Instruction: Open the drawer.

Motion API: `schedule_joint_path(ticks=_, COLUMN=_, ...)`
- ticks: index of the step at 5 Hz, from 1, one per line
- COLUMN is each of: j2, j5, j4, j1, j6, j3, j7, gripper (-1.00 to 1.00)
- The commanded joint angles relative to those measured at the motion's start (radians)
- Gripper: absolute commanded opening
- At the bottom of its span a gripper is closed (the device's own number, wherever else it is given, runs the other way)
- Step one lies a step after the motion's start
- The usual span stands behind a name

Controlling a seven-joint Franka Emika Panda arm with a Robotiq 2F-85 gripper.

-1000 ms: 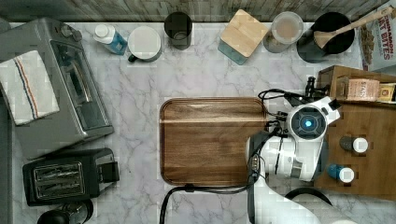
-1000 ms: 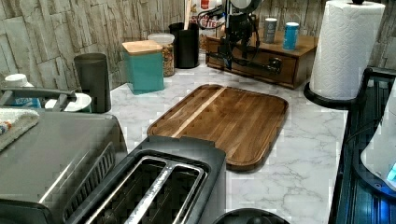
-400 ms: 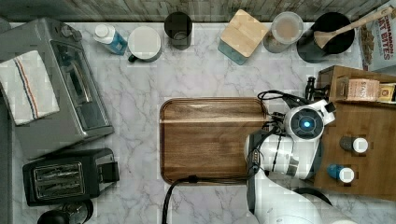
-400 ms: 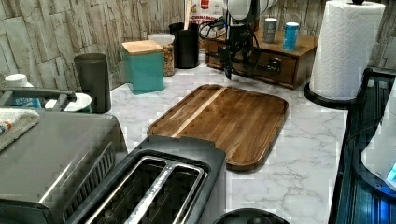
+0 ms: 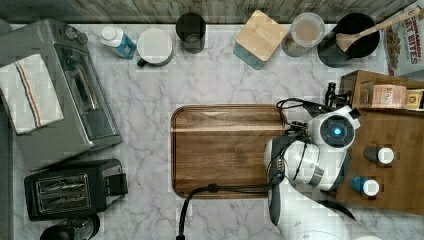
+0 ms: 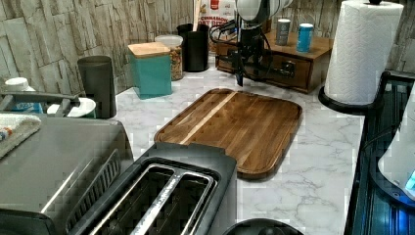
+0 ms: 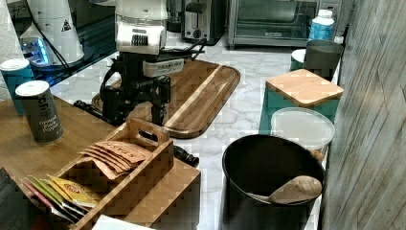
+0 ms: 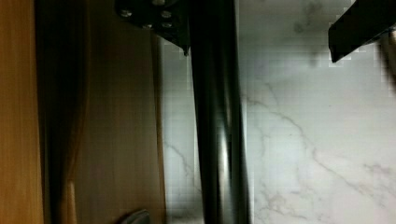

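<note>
1. Fingers of the gripper are seen spread apart, one on each side of the black bar handle; the handle is not pinched.
2. The drawer is found in the front of a wooden cabinet, at the top view's right, on the marble counter.
3. The gripper is held just in front of the drawer, pointing down.
4. A wooden tray is laid flat on the counter, near the cabinet.
5. A toaster and a toaster oven are placed at the top view's left.
6. Canisters and a black pot with a wooden spoon are lined along a wood-plank wall.
7. Two spice jars are stood upright on the cabinet top.
</note>
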Motion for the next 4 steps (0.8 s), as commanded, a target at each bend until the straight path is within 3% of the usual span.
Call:
schedule_joint_path(ticks=1, j2=-0.103, j5=0.146, j4=-0.029, j1=0.008, j6=0.032, j3=0.162, j7=-0.038, gripper=1.00)
schedule_joint_path(ticks=2, j2=-0.107, j5=0.206, j4=-0.051, j1=0.004, j6=0.030, j3=0.230, j7=-0.097, gripper=1.00)
schedule_joint_path(ticks=3, j2=-0.137, j5=0.163, j4=-0.075, j1=0.104, j6=0.019, j3=0.216, j7=0.039, gripper=1.00)
schedule_joint_path(ticks=4, j2=-0.144, j5=0.151, j4=-0.070, j1=0.162, j6=-0.004, j3=0.227, j7=0.106, gripper=1.00)
